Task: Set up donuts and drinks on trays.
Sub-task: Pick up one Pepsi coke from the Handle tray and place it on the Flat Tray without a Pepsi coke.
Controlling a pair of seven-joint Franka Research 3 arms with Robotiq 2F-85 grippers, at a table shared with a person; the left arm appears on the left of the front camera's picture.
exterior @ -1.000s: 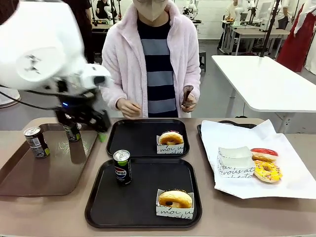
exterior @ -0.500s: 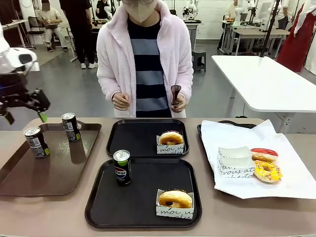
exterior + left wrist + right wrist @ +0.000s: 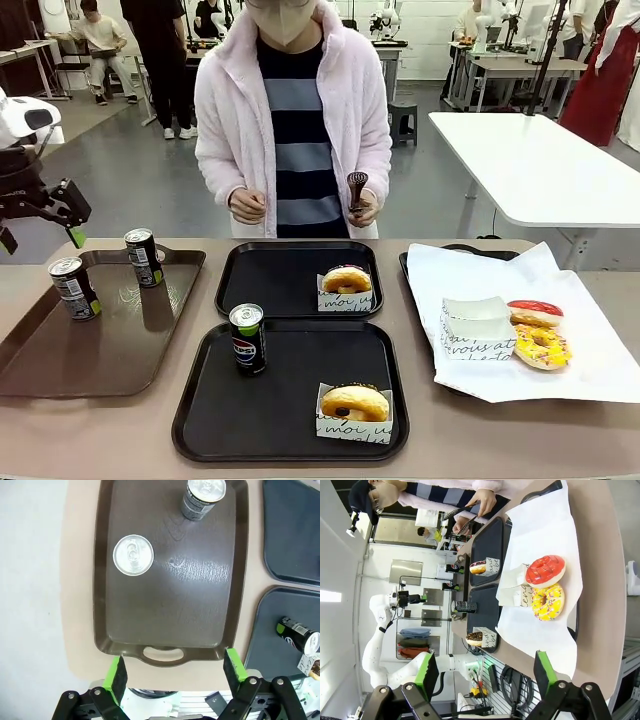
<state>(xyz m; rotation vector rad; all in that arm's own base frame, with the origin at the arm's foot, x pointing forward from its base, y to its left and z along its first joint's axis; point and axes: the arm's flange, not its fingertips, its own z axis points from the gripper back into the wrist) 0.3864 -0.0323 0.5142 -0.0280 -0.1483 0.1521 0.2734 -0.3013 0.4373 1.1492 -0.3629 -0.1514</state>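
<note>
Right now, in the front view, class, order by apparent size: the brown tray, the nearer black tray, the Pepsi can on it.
1. The nearer black tray and brown tray: too alike to rank.
2. Pepsi can, plainly smallest.

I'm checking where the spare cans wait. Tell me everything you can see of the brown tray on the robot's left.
The brown tray is glossy and dark, rectangular with rounded corners, a raised rim and a cut-out handle at its near end. It lies flat on the tan table, apart from the black trays. Two cans stand upright on its far half.
</note>
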